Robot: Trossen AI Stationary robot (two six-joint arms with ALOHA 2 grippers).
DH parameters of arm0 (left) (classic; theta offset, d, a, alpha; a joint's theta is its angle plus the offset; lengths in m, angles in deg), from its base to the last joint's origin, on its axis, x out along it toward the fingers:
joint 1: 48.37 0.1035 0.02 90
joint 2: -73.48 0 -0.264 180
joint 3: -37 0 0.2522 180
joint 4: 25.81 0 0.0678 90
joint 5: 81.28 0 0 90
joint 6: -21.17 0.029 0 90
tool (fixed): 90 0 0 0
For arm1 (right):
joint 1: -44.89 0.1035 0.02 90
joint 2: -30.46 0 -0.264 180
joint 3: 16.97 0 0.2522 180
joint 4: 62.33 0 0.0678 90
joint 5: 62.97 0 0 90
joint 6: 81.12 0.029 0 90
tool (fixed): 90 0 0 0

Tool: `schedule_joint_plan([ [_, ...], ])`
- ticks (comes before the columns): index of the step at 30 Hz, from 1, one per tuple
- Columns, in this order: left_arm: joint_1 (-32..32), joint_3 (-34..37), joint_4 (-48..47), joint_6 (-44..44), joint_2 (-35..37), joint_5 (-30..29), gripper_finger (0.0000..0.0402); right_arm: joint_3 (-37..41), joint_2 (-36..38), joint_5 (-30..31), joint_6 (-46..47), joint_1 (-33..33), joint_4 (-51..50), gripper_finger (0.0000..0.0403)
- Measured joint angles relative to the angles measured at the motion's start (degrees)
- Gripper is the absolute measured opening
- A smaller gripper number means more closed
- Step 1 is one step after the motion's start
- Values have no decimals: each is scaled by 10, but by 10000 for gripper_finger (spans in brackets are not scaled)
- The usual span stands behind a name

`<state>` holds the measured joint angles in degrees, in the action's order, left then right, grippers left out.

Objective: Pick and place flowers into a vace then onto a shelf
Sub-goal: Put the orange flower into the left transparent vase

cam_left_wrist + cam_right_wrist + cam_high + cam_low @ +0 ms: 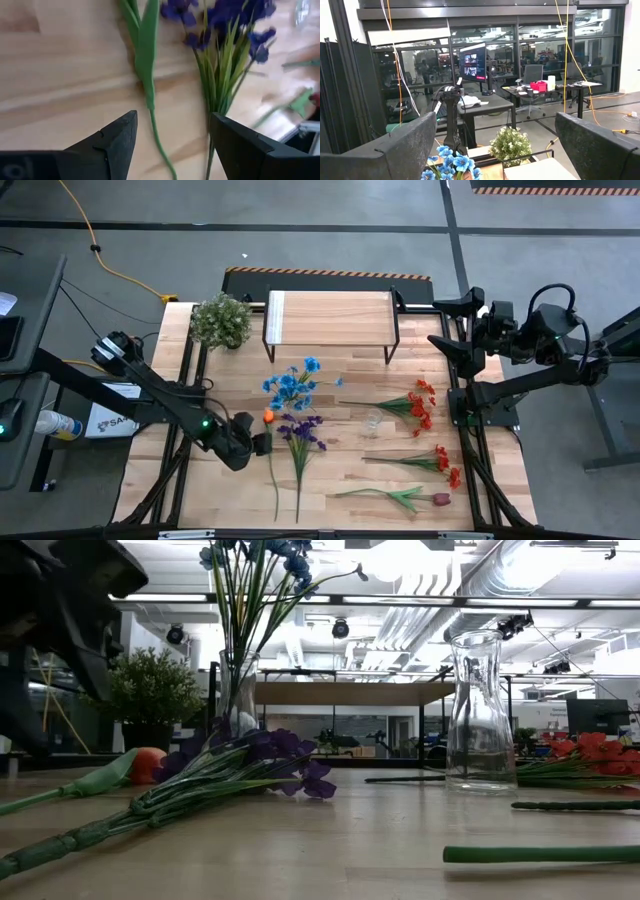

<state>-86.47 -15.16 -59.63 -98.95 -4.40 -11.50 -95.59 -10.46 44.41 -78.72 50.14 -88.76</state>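
Note:
The flowers lie on the table. An orange-bloomed flower (268,416) with a long stem (148,65) lies beside a purple bunch (300,430). Blue flowers (295,385) stand in a glass vase (240,690). Red flowers (420,405) lie at the right. An empty glass vase (373,422) stands mid-table, also in the low view (480,710). My left gripper (262,444) is open and low over the orange flower's stem, which shows between its fingers in the left wrist view (172,120). My right gripper (440,323) is open, raised at the table's right edge. The shelf (330,318) stands at the back.
A bushy pale-green plant (222,320) stands left of the shelf. More red flowers (440,460) and a red tulip (438,500) lie at the front right. The purple bunch (220,50) lies close beside the orange flower's stem.

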Motion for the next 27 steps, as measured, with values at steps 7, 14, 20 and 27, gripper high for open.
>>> schedule_joint_plan([
  [7, 20, -5, 2, 0, -47, 19, 280, 0, 0, -14, 1, 0, 0, 394],
  [14, 33, -9, 21, 4, -80, 33, 280, 0, 0, -13, 3, 0, 0, 394],
  [20, 44, -17, 17, 14, -104, 73, 280, 0, 0, -13, 1, 0, 0, 394],
  [27, 61, -17, 7, 14, -109, 108, 280, 0, 0, -13, 1, 0, 0, 394],
])
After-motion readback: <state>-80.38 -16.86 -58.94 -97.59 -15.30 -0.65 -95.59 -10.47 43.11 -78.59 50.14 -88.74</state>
